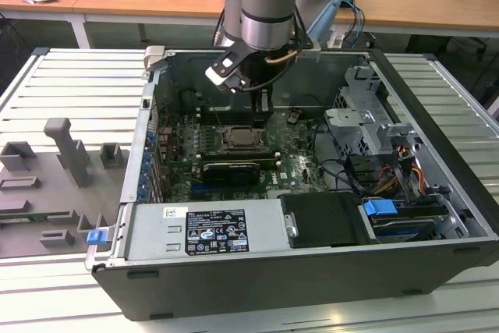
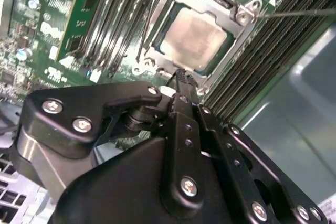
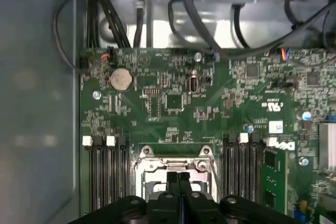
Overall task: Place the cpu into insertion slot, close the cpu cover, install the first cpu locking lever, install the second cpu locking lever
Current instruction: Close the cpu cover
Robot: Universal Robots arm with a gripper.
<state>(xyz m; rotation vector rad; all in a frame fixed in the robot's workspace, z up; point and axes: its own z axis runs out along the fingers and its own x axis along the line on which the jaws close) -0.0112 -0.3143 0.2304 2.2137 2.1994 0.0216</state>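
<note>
The cpu [image 2: 197, 38] lies flat in the insertion slot [image 1: 242, 136], its dull silver face showing through the window of the cpu cover [image 2: 220, 4]. The cover is down over the chip. A thin metal locking lever [image 2: 294, 12] sticks out sideways from one corner of the socket. My gripper [image 2: 181, 74] hangs just above the socket's edge with its fingers shut together and nothing between them. In the first wrist view the gripper [image 3: 178, 176] hides part of the cover [image 3: 176, 152]. In the exterior view the gripper [image 1: 263, 111] is inside the case, right behind the socket.
Long black memory slots [image 3: 105, 177] flank the socket on both sides. Black cables [image 3: 184, 9] run past the board's edge. A drive cage [image 1: 366, 118] and a power supply [image 1: 210, 228] fill the case's right and front. Grey fixtures [image 1: 66, 154] stand on the table at the exterior view's left.
</note>
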